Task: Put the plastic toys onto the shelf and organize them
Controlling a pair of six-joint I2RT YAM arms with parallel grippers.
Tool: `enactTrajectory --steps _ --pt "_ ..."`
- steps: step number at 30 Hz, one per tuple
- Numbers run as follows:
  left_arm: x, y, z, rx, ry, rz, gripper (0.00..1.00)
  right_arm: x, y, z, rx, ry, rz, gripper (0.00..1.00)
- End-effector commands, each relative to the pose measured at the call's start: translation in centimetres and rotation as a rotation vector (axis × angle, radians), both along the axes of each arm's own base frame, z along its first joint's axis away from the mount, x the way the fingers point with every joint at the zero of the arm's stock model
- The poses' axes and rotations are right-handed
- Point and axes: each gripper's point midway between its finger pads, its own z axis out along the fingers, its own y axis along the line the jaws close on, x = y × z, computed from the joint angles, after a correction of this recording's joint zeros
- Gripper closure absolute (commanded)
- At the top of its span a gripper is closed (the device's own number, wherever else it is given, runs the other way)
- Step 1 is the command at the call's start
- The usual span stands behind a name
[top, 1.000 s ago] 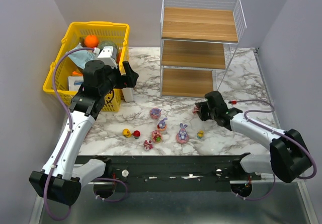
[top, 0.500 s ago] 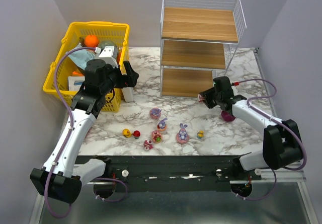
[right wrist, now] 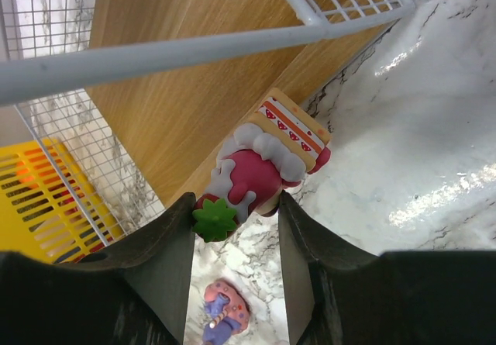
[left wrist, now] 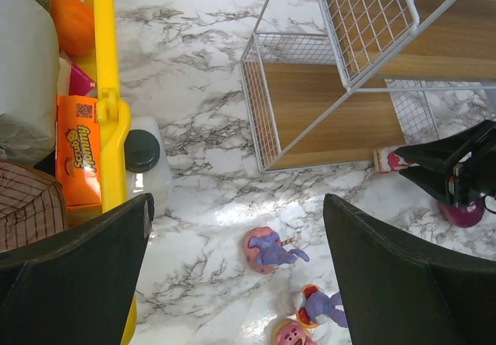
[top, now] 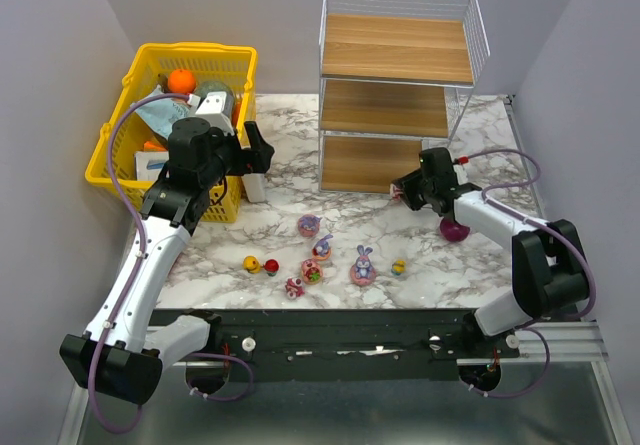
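Note:
My right gripper is shut on a red strawberry-cake figurine, which is held at the front right edge of the bottom board of the shelf. The figurine also shows in the left wrist view. My left gripper is open and empty, high beside the yellow basket. Several toys lie on the marble in front of the shelf: purple bunny-eared ones on pink bases, a pink-red one, and a yellow one.
A yellow basket full of packets stands at the back left. A white bottle stands beside it. A purple ball lies just right of my right gripper. All three shelf boards are bare.
My right gripper has carried the red figurine back and slightly right, to the shelf's bottom tier. The left arm has not moved.

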Motion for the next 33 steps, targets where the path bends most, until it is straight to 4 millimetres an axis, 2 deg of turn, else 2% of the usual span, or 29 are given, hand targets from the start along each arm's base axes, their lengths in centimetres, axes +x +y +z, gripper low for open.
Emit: enactTrajectory --steps 1,8,16,29,33 --pt "0.0 0.7 0.9 0.023 -0.018 0.022 0.01 1.8 -1.0 0.8 -0.022 -0.068 -0.065 0.69" --pt "0.2 0.6 0.5 0.026 -0.008 0.019 0.01 1.7 -1.4 -0.5 -0.016 -0.062 -0.107 0.62" --pt "0.3 0.5 0.3 0.025 0.000 0.016 0.01 2.3 -0.9 -2.2 0.009 -0.054 -0.113 0.58" --pt "0.4 0.6 0.1 0.027 0.005 0.022 0.01 2.6 -1.2 -3.2 -0.005 -0.027 -0.139 0.41" --pt "0.6 0.7 0.1 0.029 0.007 0.025 0.01 2.9 -1.2 -2.9 0.007 -0.026 -0.156 0.40"
